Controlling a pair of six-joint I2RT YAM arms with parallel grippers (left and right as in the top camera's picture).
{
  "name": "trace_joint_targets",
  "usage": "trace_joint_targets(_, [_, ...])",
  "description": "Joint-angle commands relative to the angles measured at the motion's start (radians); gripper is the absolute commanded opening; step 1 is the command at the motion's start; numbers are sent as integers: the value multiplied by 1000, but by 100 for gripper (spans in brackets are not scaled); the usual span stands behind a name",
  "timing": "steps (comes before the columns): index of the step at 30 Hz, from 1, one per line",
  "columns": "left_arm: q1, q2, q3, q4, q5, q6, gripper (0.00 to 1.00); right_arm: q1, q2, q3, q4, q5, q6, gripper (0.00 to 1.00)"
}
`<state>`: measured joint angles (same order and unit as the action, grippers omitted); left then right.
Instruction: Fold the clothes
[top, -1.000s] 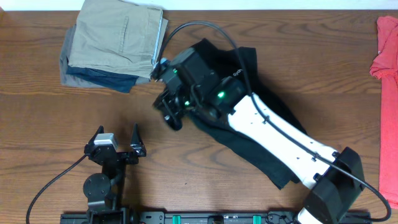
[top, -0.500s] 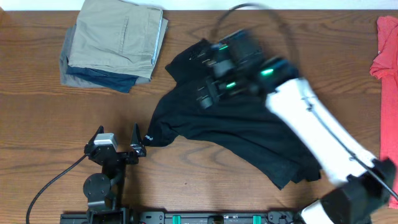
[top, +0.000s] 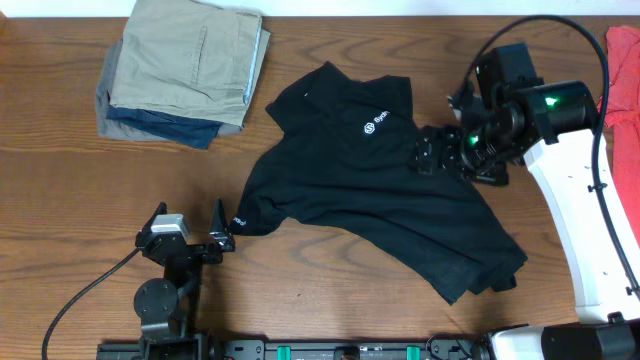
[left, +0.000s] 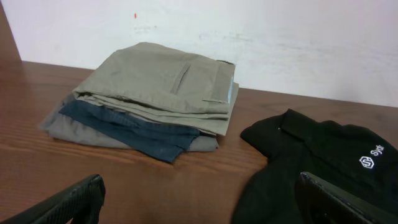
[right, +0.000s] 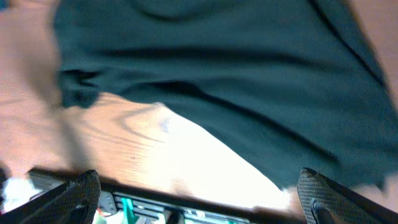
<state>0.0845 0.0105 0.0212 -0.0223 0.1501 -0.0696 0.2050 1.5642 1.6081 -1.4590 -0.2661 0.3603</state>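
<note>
The clothes, a black short-sleeved shirt (top: 390, 195) with a small white logo (top: 372, 125), lies spread and rumpled across the middle of the table, one sleeve reaching toward the left arm. My right gripper (top: 432, 152) hovers over the shirt's right part, open, with nothing between its fingers; its wrist view shows the shirt (right: 236, 74) below the gripper (right: 199, 199). My left gripper (top: 188, 222) rests open near the front edge, just left of the sleeve tip. In the left wrist view the shirt (left: 311, 155) lies ahead to the right of the gripper (left: 199, 208).
A folded pile of khaki and blue-grey garments (top: 185, 70) sits at the back left, also in the left wrist view (left: 155, 87). A red garment (top: 625, 90) lies at the right edge. Bare wooden table (top: 80, 200) shows on the left.
My right arm swung from the shirt's left side across to its right and opened, letting go of the fabric. The shirt now lies spread with its logo showing. The left arm stayed still.
</note>
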Motion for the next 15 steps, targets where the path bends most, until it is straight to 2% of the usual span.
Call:
trace_joint_targets(1, [5,-6,-17,-33,14,17,98,-11,-25,8,-40,167,166,99])
trace_joint_targets(7, [5,-6,-17,-33,14,17,98,-12,-150,2,-131,373,367,99])
trace_joint_targets(15, [5,-6,-17,-33,14,17,98,-12,-327,-196,-143,363,379,99])
